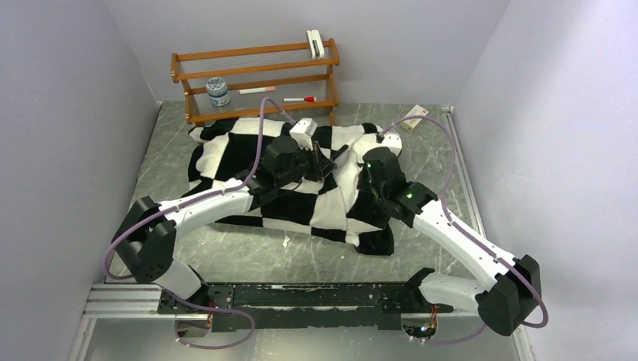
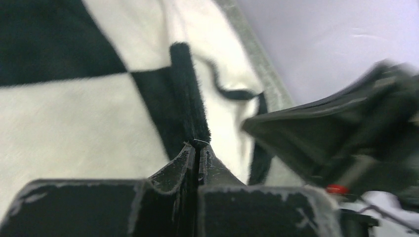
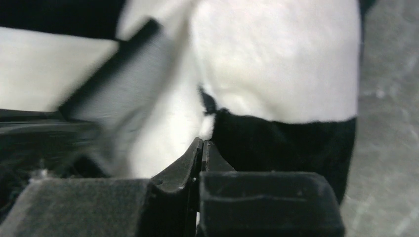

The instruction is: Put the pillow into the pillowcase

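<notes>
While the checkered pillowcase (image 1: 331,207) sprawls left to right across mid-frame on the table (image 1: 248,256), the left end effector (image 2: 198,145) pinches its central black fold. The right end effector (image 3: 202,143), fully closed, touches its right part. No pillow shows.

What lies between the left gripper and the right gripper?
Only the black-and-white checkered plush pillowcase, rumpled, as the top external view shows.

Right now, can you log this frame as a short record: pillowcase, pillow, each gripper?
pillowcase: lies rumpled on the table
pillow: not visible apart from the cloth
left gripper: shut on a black fold of the pillowcase
right gripper: shut against the cloth; hold unclear
behind: wooden rack
</notes>
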Tool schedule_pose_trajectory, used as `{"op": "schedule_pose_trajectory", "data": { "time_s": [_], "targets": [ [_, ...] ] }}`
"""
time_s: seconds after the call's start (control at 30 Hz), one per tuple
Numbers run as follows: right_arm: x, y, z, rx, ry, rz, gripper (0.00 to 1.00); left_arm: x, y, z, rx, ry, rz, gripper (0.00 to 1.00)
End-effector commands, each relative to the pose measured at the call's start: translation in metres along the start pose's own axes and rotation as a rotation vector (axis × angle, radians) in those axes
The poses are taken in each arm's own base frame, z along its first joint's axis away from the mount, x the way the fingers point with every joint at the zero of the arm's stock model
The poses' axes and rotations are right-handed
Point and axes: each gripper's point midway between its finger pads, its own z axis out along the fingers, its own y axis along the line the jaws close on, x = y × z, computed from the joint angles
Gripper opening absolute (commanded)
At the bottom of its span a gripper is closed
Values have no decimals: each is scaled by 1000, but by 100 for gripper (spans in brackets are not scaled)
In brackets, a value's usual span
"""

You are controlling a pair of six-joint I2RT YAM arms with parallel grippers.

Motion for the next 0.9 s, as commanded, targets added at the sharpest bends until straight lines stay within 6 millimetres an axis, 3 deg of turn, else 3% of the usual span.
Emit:
{"op": "schedule_pose_trajectory", "data": {
  "time_s": [0.0,0.07,0.13,0.2,0.27,0.4,0.53,0.7,0.77,0.8,0.87],
  "targets": [
    [-70,73,-32,-352,-182,97,0,35,59,3,-168,50,94,5],
    [-87,114,-55,-597,-223,195,0,62,84,8,-224,103,106,5],
    [-102,139,-81,-779,-273,287,0,89,108,12,-281,158,105,5],
    [-117,151,-96,-853,-300,340,0,118,129,15,-322,211,94,5],
    [-128,159,-104,-893,-318,352,0,134,142,15,-340,237,79,5],
    [-128,179,-109,-1016,-282,424,0,150,157,14,-359,240,53,5],
    [-127,212,-117,-1170,-248,504,0,166,174,14,-381,265,36,5],
    [-155,255,-139,-1217,-313,448,0,188,194,7,-412,301,16,5],
    [-162,260,-139,-1160,-345,418,0,192,200,3,-417,305,-5,5],
    [-159,258,-129,-1100,-340,401,0,192,202,1,-417,302,-19,5],
    [-135,241,-97,-948,-299,383,0,187,201,-2,-406,287,-46,5]
  ]
}}
